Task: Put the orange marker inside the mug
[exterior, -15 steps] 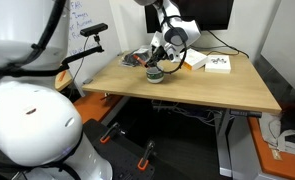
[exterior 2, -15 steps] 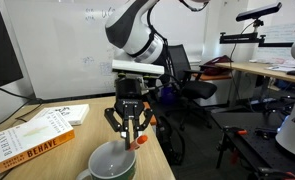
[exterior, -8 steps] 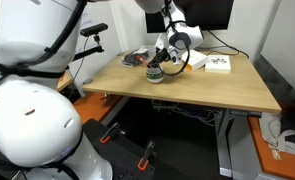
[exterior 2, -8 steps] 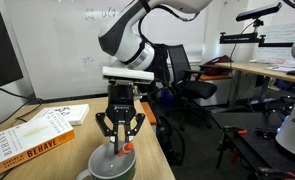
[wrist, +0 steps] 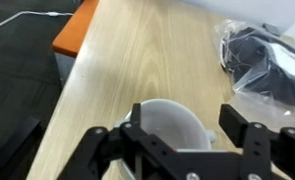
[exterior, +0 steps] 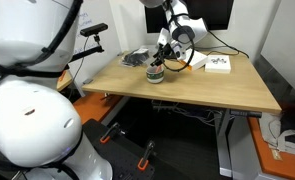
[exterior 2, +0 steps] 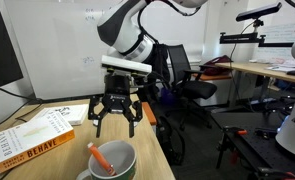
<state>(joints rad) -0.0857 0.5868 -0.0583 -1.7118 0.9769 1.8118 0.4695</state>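
Observation:
The mug stands near the table's front edge, and in an exterior view it is small under the arm. The orange marker leans inside it, tip against the rim, free of the fingers. My gripper hangs open just above the mug with nothing between its fingers. In the wrist view the mug's pale bowl lies straight below the gripper, whose dark fingers stand wide apart to either side. In the far exterior view the gripper hovers over the mug.
A book lies beside the mug. A black plastic bag sits on the wooden table close by, also seen as a dark bag. A white box stands further along. An orange object lies off the table edge.
The gripper went from shut on the orange marker to open. The marker dropped into the mug, and the gripper has lifted a little above the rim.

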